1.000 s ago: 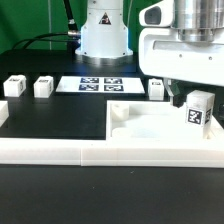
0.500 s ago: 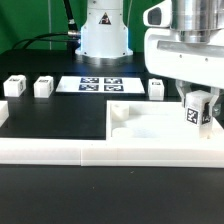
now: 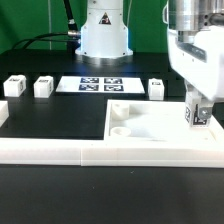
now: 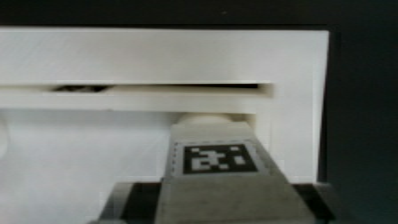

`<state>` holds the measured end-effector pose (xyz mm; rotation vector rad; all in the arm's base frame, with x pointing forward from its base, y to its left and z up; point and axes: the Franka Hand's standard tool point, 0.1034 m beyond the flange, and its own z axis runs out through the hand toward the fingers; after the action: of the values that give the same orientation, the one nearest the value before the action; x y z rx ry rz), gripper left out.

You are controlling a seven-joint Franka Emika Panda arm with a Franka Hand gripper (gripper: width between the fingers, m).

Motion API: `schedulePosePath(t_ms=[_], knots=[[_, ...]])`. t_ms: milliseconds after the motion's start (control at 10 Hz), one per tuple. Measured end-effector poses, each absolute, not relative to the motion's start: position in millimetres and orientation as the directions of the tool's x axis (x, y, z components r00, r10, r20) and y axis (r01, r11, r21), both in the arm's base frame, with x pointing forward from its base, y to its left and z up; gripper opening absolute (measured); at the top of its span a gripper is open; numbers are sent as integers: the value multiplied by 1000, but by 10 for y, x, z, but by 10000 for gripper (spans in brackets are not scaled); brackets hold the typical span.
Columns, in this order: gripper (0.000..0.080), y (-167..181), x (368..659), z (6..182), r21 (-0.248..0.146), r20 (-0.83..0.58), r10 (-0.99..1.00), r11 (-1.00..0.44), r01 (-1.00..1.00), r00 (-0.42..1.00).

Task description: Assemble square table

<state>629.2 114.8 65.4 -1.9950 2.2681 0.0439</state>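
The white square tabletop (image 3: 155, 128) lies on the black table against the border rail, with round holes at its corners (image 3: 120, 130). My gripper (image 3: 200, 113) is shut on a white tagged block leg (image 3: 202, 111) and holds it upright over the tabletop's corner at the exterior view's right. In the wrist view the leg (image 4: 217, 160) stands between my fingers (image 4: 139, 200), tag facing the camera, above the tabletop (image 4: 107, 140). Three more block legs stand on the table: two (image 3: 14, 86) (image 3: 43, 87) at the exterior view's left and one (image 3: 157, 88) behind the tabletop.
The marker board (image 3: 100, 84) lies flat behind the tabletop. The long white border rail (image 3: 100, 151) runs across the front. The robot base (image 3: 104, 30) stands at the back. A white block (image 3: 2, 112) sits at the exterior view's left edge.
My gripper has turned in place over the tabletop's corner.
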Motion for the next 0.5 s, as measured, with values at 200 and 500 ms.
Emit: schedulePosePath(t_ms=[200,500], knots=[[288,1174,6304,659,-39,-122,-940,324,-945,-318],[290,1198,6318,669,-46,-112,-911,404,-914,-397]])
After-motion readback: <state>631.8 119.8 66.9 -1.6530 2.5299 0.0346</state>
